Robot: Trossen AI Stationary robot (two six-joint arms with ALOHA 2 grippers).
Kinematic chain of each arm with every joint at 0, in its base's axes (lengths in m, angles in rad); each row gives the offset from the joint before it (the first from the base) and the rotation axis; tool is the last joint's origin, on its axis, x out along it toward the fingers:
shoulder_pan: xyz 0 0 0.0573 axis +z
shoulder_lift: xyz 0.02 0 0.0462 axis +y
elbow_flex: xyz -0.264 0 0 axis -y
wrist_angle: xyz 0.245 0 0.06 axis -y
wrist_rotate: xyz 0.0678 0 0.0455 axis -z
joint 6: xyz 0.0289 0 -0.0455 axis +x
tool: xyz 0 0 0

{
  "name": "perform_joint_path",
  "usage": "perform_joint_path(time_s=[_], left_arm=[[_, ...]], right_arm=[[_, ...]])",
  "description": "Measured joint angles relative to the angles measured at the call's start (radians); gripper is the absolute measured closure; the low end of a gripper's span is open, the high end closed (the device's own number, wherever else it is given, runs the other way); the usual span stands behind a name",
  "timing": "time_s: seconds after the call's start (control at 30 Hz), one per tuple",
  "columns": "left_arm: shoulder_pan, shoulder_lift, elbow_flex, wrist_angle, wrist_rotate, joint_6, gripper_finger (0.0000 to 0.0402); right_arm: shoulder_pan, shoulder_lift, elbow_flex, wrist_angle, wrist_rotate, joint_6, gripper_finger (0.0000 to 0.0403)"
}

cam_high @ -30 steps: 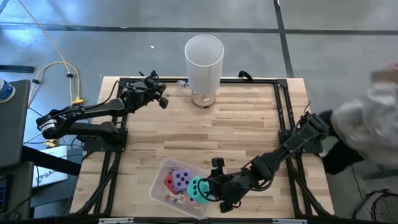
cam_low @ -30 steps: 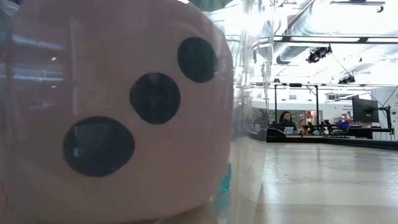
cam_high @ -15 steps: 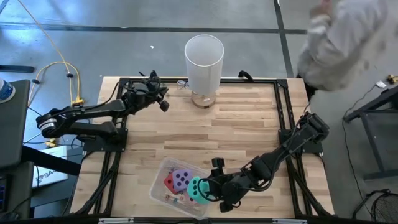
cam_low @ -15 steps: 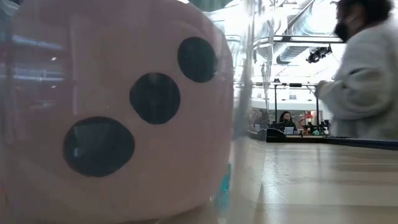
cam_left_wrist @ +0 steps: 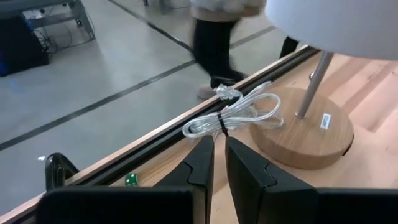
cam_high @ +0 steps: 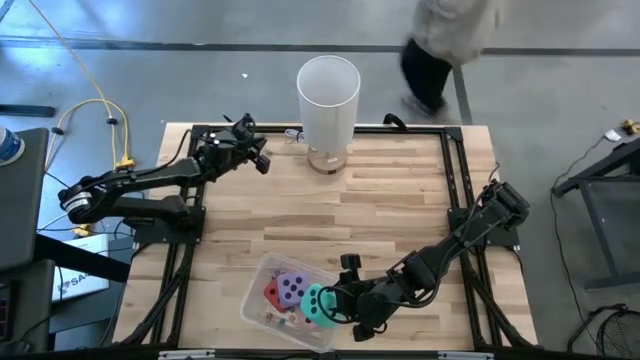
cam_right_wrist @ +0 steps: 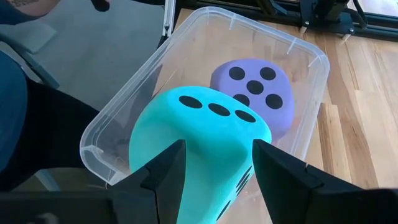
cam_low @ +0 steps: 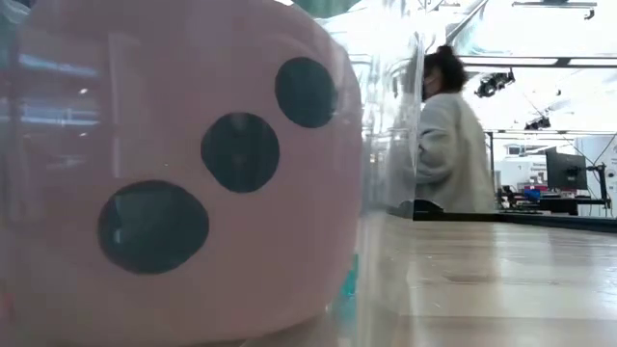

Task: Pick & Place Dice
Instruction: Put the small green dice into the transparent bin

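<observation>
A clear plastic bin [cam_high: 262,272] stands near the table's near edge. In it lie a red die [cam_high: 271,293] and a purple die [cam_high: 292,287]. The pink die [cam_low: 193,173] sits behind the bin's clear wall in the low view. The teal die [cam_right_wrist: 199,124] is over the bin's right end, with my right gripper [cam_high: 330,303] gripping it. My left gripper [cam_high: 262,163] is shut and holds nothing. It hovers at the far left, by the lamp's wooden base [cam_left_wrist: 305,130]. My right gripper pinches the teal die between its two fingers [cam_right_wrist: 165,168], one on each of two opposite sides [cam_right_wrist: 186,155]. The fingers slant down from the table's right side. The three-pip face is up. Whether the die rests on the bin's floor I cannot tell.
A lamp with a tall white shade [cam_high: 328,92] stands at the middle of the far edge, with a coiled cable [cam_left_wrist: 236,112] beside its base. Black frame rails [cam_high: 455,180] run along the table's sides. A person [cam_high: 445,40] walks on the floor beyond the far edge.
Both grippers and the dice have kept still. The person has walked along the far side of the table, from beyond its right edge toward the middle.
</observation>
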Motion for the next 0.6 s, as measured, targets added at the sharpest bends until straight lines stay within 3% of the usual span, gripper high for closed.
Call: perform_joint_path(time_s=[0.33, 0.6], left_arm=[[0.011, 0.0, 0.0, -0.078, -0.087, 0.02, 0.0365], [-0.027, 0.0, 0.0, -0.078, -0.085, 0.169, 0.0365]], right_arm=[[0.0, 0.0, 0.0, 0.005, 0.0, -0.002, 0.0227], [0.0, 0.0, 0.0, 0.011, 0.0, -0.007, 0.0227]])
